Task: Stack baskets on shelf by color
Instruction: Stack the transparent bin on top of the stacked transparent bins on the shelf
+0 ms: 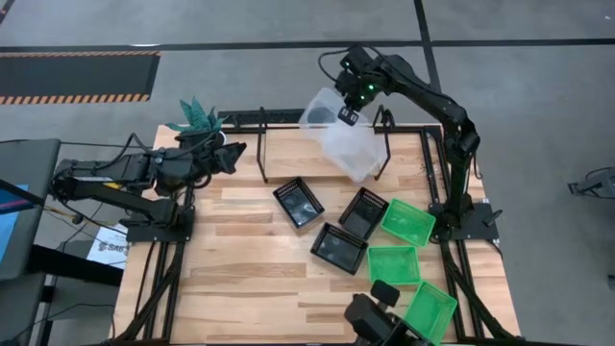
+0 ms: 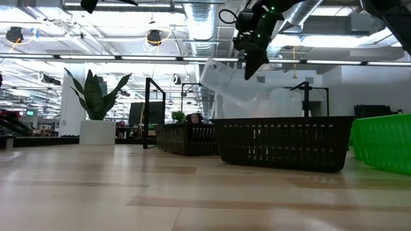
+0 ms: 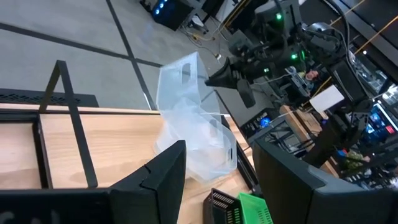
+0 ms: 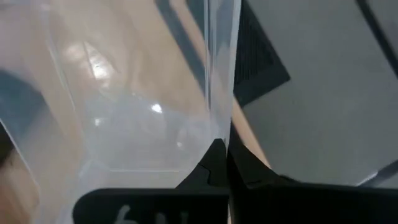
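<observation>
My right gripper [image 1: 348,116] is shut on a clear basket [image 1: 320,108], held tilted above the far end of the table. Below it another clear basket [image 1: 354,152] rests on the shelf [image 1: 262,144], between its black hoops. Whether the two clear baskets touch, I cannot tell. Three black mesh baskets [image 1: 299,202] [image 1: 363,211] [image 1: 338,248] sit on the tabletop at mid-table. Three green baskets [image 1: 407,221] [image 1: 394,264] [image 1: 430,309] lie on the tabletop to their right. My left gripper [image 1: 233,154] stands open and empty at the table's far left, pointing toward the shelf. My right gripper pinches the upper rim of one wall [image 4: 219,127] of the clear basket between its two shut fingers, one on each face of the wall. The fingers [image 2: 252,64] come slanting down from above. The basket hangs tilted below them, its open side toward the table's left.
A white pot with a green plant [image 1: 197,120] stands at the far left corner, close to my left gripper. A dark camera mount [image 1: 380,317] sits at the near edge beside the green baskets. Bare planks [image 1: 240,259] lie near and left of the black baskets.
</observation>
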Controlling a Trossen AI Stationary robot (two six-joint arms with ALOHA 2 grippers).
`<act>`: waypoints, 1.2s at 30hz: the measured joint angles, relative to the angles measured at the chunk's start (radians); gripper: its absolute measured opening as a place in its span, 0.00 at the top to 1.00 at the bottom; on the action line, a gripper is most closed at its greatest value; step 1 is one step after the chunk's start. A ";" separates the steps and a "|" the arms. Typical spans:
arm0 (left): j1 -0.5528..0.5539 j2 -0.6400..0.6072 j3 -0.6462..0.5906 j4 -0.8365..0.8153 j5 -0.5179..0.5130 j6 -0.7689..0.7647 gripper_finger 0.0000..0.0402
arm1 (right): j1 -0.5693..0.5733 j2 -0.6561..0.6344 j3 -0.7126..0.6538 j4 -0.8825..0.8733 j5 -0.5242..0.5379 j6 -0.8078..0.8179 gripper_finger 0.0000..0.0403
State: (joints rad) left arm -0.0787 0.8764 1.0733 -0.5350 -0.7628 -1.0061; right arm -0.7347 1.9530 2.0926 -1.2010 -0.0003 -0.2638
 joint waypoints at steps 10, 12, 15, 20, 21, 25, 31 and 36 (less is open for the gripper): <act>0.034 0.000 0.000 0.002 0.000 0.000 0.57 | -0.021 0.000 0.000 0.204 -0.001 0.001 1.00; 0.035 0.000 0.000 0.002 0.000 -0.002 0.57 | -0.022 0.000 0.009 0.191 -0.001 0.013 1.00; 0.035 0.000 0.000 0.002 0.000 -0.009 0.57 | -0.029 0.000 0.070 0.087 -0.001 0.035 1.00; 0.035 0.000 0.000 0.002 0.000 -0.010 0.57 | -0.041 0.000 0.216 -0.127 -0.003 0.070 1.00; 0.035 0.000 0.000 0.002 0.000 -0.010 0.57 | -0.044 -0.001 0.249 -0.166 -0.003 0.077 1.00; 0.035 0.000 0.000 0.002 -0.001 -0.009 0.57 | -0.064 -0.021 0.251 -0.250 -0.020 0.109 1.00; 0.035 0.000 0.000 0.001 0.000 -0.005 0.57 | -0.082 0.000 0.248 -0.344 -0.028 0.128 1.00; 0.035 0.000 0.000 -0.018 0.013 -0.003 0.57 | -0.065 -0.001 0.248 -0.350 -0.029 0.172 1.00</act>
State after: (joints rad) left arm -0.0441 0.8764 1.0733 -0.5532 -0.7494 -1.0096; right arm -0.7998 1.9518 2.3402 -1.5513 -0.0296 -0.0918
